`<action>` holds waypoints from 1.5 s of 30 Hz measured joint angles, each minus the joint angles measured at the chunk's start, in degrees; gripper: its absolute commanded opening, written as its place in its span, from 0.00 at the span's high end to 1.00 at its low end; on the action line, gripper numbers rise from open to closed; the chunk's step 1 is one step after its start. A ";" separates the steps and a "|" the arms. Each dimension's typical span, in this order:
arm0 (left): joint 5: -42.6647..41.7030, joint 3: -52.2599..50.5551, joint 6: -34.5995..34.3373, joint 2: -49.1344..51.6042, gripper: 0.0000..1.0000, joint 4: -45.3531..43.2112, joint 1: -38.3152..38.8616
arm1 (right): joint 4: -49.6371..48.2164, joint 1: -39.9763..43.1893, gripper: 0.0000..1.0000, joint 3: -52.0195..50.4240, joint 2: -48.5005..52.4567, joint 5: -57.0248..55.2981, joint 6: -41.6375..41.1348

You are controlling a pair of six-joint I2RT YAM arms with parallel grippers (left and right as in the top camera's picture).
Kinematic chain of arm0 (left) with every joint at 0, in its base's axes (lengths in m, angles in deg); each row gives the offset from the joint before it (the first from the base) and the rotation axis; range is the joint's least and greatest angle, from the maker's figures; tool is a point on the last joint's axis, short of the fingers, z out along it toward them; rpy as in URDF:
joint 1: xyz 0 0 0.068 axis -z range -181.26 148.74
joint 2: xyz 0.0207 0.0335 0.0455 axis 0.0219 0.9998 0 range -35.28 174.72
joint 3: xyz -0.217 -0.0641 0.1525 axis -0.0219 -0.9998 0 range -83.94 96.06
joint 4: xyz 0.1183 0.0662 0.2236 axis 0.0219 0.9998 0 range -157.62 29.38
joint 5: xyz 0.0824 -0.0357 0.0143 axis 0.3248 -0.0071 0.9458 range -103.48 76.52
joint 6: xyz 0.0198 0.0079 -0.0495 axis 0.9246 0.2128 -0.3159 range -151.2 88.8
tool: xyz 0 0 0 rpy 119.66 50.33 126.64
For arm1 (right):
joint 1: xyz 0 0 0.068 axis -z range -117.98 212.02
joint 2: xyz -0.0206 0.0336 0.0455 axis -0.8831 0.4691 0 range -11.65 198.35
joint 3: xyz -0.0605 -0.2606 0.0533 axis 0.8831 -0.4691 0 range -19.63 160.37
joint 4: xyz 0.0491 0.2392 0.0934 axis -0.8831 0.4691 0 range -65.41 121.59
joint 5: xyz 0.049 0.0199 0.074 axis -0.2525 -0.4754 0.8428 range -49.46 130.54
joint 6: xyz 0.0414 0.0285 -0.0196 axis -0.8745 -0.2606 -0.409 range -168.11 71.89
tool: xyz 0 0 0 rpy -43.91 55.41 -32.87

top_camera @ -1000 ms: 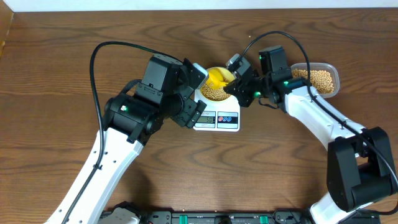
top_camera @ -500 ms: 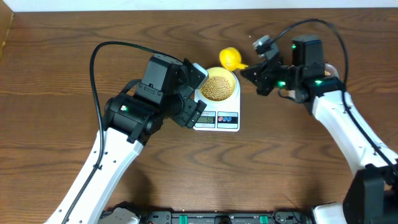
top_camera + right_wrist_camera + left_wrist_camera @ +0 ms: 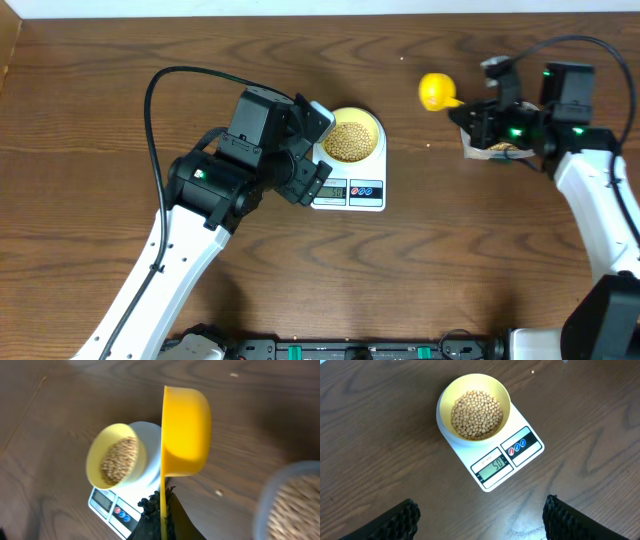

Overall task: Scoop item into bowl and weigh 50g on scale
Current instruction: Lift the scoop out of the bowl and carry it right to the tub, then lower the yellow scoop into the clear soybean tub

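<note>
Here the right fingers [image 3: 180,525] are clamped tight on the thin handle of a yellow scoop [image 3: 185,430], which they hold on its side above the desk [image 3: 100,100]. From above its cup shows only yellow and looks empty. Just beside it, on the right, is a blurred clear tub [image 3: 290,500] of beans. Two stray beans lie on the wood below.

The left fingers [image 3: 395,522] are spread wide and hold nothing, hanging above the near end of the scale [image 3: 470,455].

The bowl [image 3: 504,402] sits on the far end of the scale and holds a shallow heap of beans [image 3: 476,414] across its bottom. The display [image 3: 492,466] appears to read fifty, so the weighing looks done or very nearly so.

The step in hand is probably putting the scoop away, and it wants restraint more than effort:
- The scoop should go to the tub or to bare desk on a path well apart from the bowl.
- The left arm should keep off the scale, since any touch would upset the figure.
- The reading deserves a moment to settle before it is trusted.
</note>
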 measured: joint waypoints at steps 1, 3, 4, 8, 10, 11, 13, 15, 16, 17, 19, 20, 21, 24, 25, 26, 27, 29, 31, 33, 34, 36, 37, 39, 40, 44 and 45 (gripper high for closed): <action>0.00 0.02 0.00 0.00 0.19 -0.02 0.00 | 0.61 1.09 0.99 0.00 -0.35 -0.09 -0.04; 0.00 0.02 0.00 0.00 0.19 0.00 0.00 | 2.10 4.26 0.99 0.00 -1.68 -0.74 0.00; -0.02 0.02 0.00 0.00 0.19 -0.02 0.00 | 2.80 5.70 0.99 0.00 -2.51 -1.29 -0.02; -0.02 0.02 0.00 0.00 0.19 0.00 0.00 | 6.67 10.47 0.99 0.00 -6.60 -5.14 0.46; 0.00 0.02 0.00 0.00 0.19 0.00 0.00 | 8.41 11.78 0.99 0.00 -8.31 -7.48 1.51; 0.00 0.00 0.00 0.00 0.19 0.00 0.00 | 9.68 12.33 0.99 0.00 -9.27 -8.98 2.27; -0.02 0.02 0.00 0.00 0.19 0.00 0.00 | 11.04 12.85 0.99 0.00 -10.43 -11.54 3.65; -0.02 0.02 0.00 0.00 0.19 0.02 0.00 | 12.09 12.90 0.99 0.00 -11.13 -14.64 5.51; 0.00 0.02 0.00 0.00 0.19 0.00 0.00 | 12.20 12.90 0.99 0.00 -11.13 -15.56 5.92; 0.00 0.02 0.00 0.00 0.19 0.00 0.00 | 12.28 12.87 0.99 0.00 -11.10 -16.94 6.38; 0.00 0.02 0.00 0.00 0.19 0.00 0.00 | 12.37 12.90 0.99 0.00 -11.10 -18.95 7.26; 0.00 0.00 0.00 0.00 0.19 0.02 0.00 | 12.41 12.90 0.99 0.00 -11.10 -19.65 7.72; -0.02 0.02 0.00 0.00 0.19 0.00 0.00 | 12.48 12.90 0.99 0.00 -11.10 -20.70 8.68; -0.02 0.00 0.00 0.00 0.19 0.00 0.00 | 12.39 12.70 0.99 0.00 -11.10 -22.88 11.10; 0.00 0.02 0.00 0.00 0.19 0.00 0.00 | 12.33 12.20 0.99 0.00 -11.10 -24.44 11.63; 0.00 0.02 0.00 0.00 0.19 0.00 0.00 | 12.22 11.39 0.99 0.00 -11.10 -25.83 12.11; -0.02 0.02 0.00 0.00 0.19 0.00 0.00 | 12.24 10.45 0.99 0.00 -11.08 -27.58 12.35; 0.00 0.00 0.00 0.00 0.19 0.02 0.00 | 12.15 8.55 0.99 0.00 -11.04 -30.38 12.61; 0.00 0.02 0.00 0.00 0.19 0.00 0.00 | 11.89 6.71 0.99 0.00 -10.82 -32.59 12.79; 0.00 0.02 0.00 0.00 0.19 0.00 0.00 | 11.54 4.42 0.99 0.00 -10.23 -35.67 12.90; 0.00 0.02 0.00 0.00 0.19 0.00 0.00 | 11.41 3.43 0.99 0.00 -9.86 -37.11 13.05; 0.00 0.02 0.00 0.00 0.19 0.00 0.00 | 11.23 2.08 0.99 0.00 -9.27 -39.78 13.25; 0.00 0.00 0.00 0.00 0.19 0.00 0.00 | 11.19 1.31 0.99 0.00 -8.98 -41.16 13.29; 0.00 0.02 0.00 0.00 0.19 0.00 0.00 | 11.17 0.04 0.99 0.00 -8.70 -44.09 13.33; 0.00 0.02 0.00 0.00 0.19 0.00 0.00 | 11.13 -0.46 0.99 0.00 -8.70 -45.57 13.40; 0.00 0.02 0.00 0.00 0.19 0.00 0.00 | 11.13 -0.72 0.99 0.00 -8.70 -47.78 13.49; -0.02 0.00 0.00 0.00 0.19 0.00 0.00 | 11.13 -0.72 0.99 0.00 -8.70 -48.04 13.49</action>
